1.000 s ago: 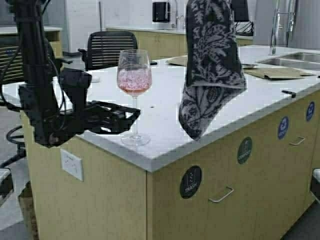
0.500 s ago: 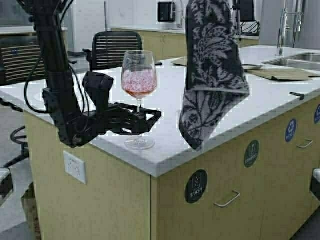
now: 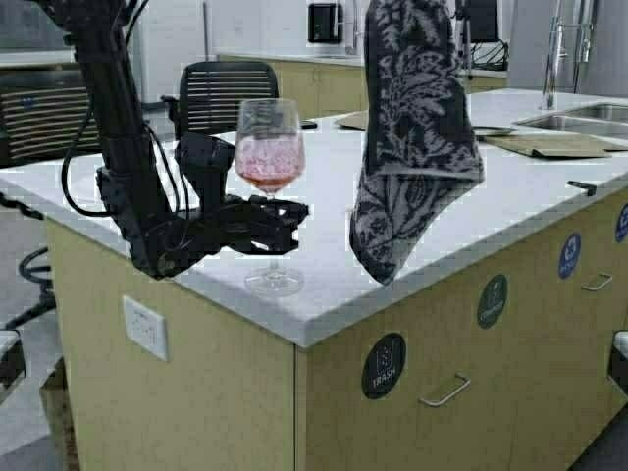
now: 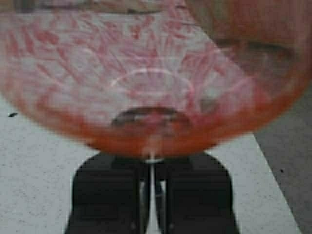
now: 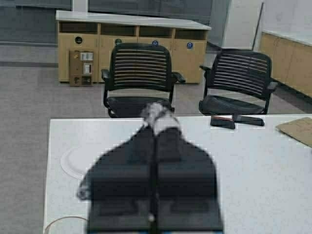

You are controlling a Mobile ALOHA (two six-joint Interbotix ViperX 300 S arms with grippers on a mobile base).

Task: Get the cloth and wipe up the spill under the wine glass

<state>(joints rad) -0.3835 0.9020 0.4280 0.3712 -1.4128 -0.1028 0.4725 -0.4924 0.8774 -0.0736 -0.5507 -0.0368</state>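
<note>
Open white counter [image 3: 549, 186] right of the wine glass [image 3: 268, 177], blocked partway by the cloth [image 3: 412, 128] hanging low over it; left side of the stem taken up by the left gripper [image 3: 294, 224], clamped on the stem; bare surface behind, tan mats [image 3: 549, 144] and sink [image 3: 579, 116] well apart at far right

A round dark sticker [image 3: 383, 365] on the counter's front, near its corner, reads "TRASH". The other round stickers' lettering is too small to read.
</note>
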